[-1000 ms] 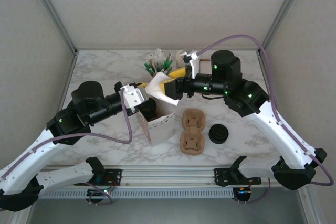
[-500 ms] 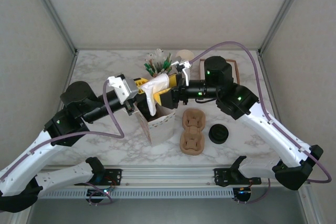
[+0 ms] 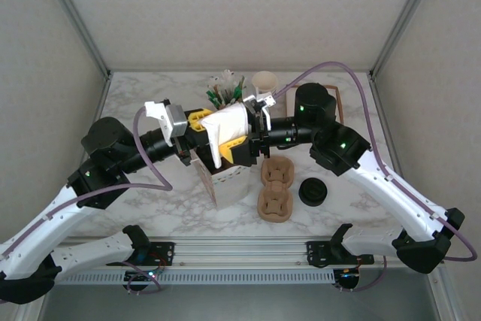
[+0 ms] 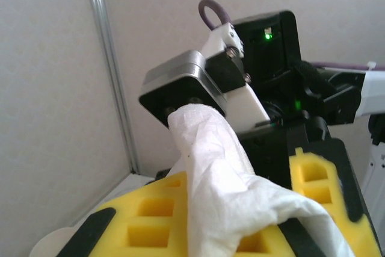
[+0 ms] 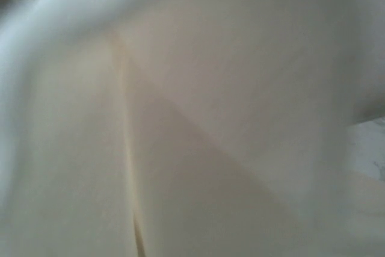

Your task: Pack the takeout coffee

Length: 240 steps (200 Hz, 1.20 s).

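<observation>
Now left claw grips napkin, right claw wide; takeout coffee well apart rightward

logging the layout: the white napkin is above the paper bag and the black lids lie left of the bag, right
No: the black lids lie right of the paper bag, past the brown carriers. The white napkin is above the bag, as the top external view shows.

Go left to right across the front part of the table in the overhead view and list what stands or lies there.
paper bag → brown cup carriers → black lids
</observation>
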Tool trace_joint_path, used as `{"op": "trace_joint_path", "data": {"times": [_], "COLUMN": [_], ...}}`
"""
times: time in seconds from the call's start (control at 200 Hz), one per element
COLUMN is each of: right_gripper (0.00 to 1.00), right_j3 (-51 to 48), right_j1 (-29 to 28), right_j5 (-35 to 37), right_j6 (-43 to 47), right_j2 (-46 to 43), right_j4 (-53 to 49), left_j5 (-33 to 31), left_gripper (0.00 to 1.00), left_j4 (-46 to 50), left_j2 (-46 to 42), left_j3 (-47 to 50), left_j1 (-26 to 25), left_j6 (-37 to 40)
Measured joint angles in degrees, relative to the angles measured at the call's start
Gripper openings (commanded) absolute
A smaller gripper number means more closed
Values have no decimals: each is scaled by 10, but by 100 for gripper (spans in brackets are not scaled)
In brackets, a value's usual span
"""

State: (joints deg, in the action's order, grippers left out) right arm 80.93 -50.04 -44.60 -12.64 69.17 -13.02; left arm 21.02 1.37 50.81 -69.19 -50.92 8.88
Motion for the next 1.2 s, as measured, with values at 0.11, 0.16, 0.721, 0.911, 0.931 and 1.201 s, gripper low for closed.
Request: {"op": "trace_joint_path", "data": {"times": [0.11, 0.16, 0.721, 0.911, 0.931, 1.201], "right_gripper": [58, 47, 0, 0, 0, 0], "right_j3": [0, 0, 0, 8, 11, 131], "right_j1": [-9, -10, -19, -19, -19, -28], "right_j5": [-5, -7, 56, 154, 163, 288], "right_j6": [10, 11, 22, 5, 3, -23], "right_j2": [-1, -1, -5, 0, 2, 84], "right_j4": [2, 2, -10, -31, -36, -176], "left_j5": [8, 9, -66, -144, -158, -315], "left_gripper": [0, 0, 79, 91, 92, 94], "left_j4": [-12, -14, 63, 110, 115, 181], "left_j2": [5, 6, -10, -66, -75, -117], "left_j3": [0, 0, -1, 25, 30, 44], "left_j1": [0, 0, 0, 0, 0, 0], "left_j6": [-18, -24, -15, -5, -4, -51]}}
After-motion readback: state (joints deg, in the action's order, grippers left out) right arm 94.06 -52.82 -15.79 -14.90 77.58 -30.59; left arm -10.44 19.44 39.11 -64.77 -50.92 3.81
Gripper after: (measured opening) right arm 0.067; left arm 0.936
